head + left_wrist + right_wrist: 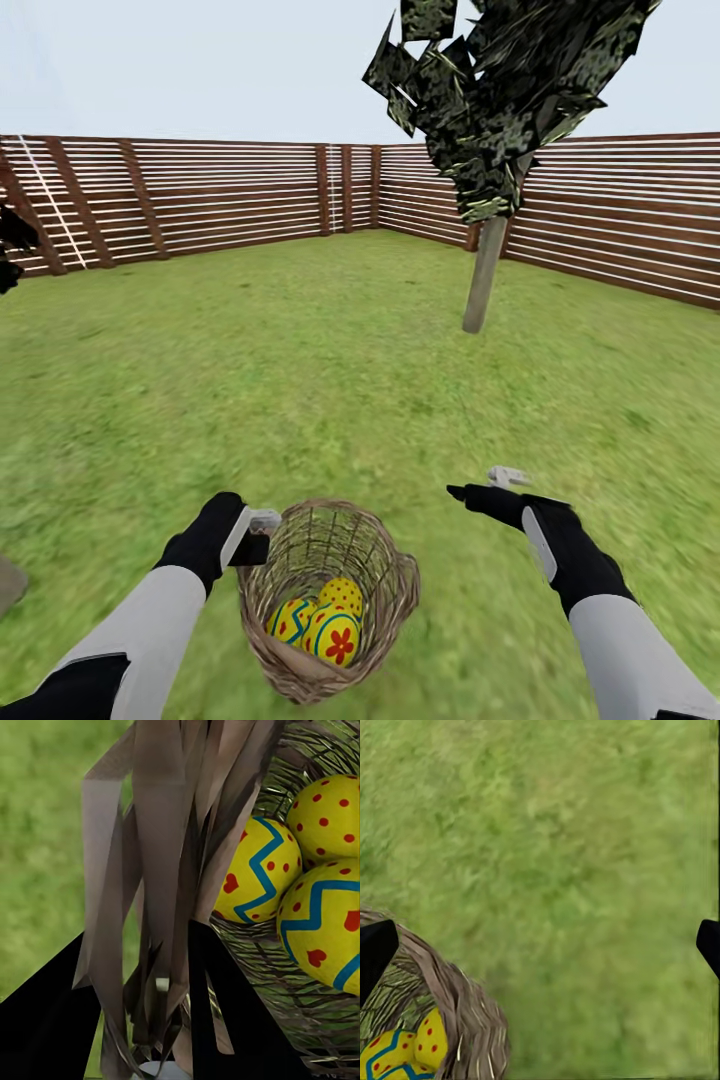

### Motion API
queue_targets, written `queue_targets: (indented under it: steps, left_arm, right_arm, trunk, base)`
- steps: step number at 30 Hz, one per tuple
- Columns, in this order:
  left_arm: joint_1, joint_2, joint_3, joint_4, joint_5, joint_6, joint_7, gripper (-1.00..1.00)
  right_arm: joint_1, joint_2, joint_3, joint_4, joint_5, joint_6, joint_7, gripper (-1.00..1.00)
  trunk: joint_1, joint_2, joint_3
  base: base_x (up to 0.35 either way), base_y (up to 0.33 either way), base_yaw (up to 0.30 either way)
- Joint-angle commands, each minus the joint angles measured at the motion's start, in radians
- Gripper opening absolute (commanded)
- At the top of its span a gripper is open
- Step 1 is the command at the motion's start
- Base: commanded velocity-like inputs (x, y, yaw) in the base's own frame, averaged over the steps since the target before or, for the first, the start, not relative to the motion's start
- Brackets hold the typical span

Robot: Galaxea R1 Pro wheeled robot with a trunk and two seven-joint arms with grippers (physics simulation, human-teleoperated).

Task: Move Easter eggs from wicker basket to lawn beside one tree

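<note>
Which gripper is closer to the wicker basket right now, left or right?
Left. The left gripper is right at the wicker basket, its fingers straddling the rim. The right gripper hangs over open grass off the basket's other side, clearly apart from it.

Fenced garden [240, 195]: lawn [250, 370], tree [485, 275].

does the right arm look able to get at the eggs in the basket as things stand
Probably yes. The right gripper is open and empty, off to one side of the wicker basket. The basket's top is open and nothing covers the three eggs; the left gripper grips the left rim.
</note>
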Motion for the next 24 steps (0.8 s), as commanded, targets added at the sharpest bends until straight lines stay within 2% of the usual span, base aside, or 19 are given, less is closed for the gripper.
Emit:
queue_targets:
  steps: [1,9,12,15,16,24]
  left_arm:
    - [-0.001,-0.002,0.009,-0.001,-0.001,0.003,-0.003,-1.0]
    - [-0.001,0.0,0.01,-0.002,-0.001,0.003,-0.003,-1.0]
    - [-0.001,0.001,0.011,-0.002,-0.001,0.003,-0.004,-1.0]
    - [-0.001,0.007,0.011,-0.002,-0.001,0.003,-0.004,-1.0]
    - [-0.001,0.012,0.011,-0.002,-0.001,0.003,-0.004,-1.0]
    - [-0.001,0.015,0.011,-0.002,-0.001,0.003,-0.004,-1.0]
  right_arm:
    - [0.0,0.009,0.009,-0.003,-0.01,0.007,-0.053,1.0]
    - [0.0,0.084,0.02,-0.015,-0.008,0.004,-0.301,1.0]
    - [0.0,0.086,0.022,-0.017,-0.008,0.004,-0.311,1.0]
    - [0.0,0.086,0.139,-0.03,-0.008,0.004,-0.331,1.0]
    - [0.0,0.086,0.151,-0.031,-0.009,0.004,-0.345,1.0]
    - [0.0,0.087,0.157,-0.041,-0.014,0.004,-0.417,1.0]
  trunk:
    - [0.0,0.0,-0.001]
    - [0.0,0.0,-0.001]
    - [0.0,0.0,-0.001]
    - [0.0,0.0,-0.001]
    - [0.0,0.0,-0.001]
    - [0.0,0.0,-0.001]
  base:
    - [0.0,0.0,0.294]
    - [0.0,0.0,0.294]
    - [0.0,0.0,0.294]
    - [0.0,0.0,0.294]
    - [0.0,0.0,0.294]
    - [0.0,0.0,0.297]
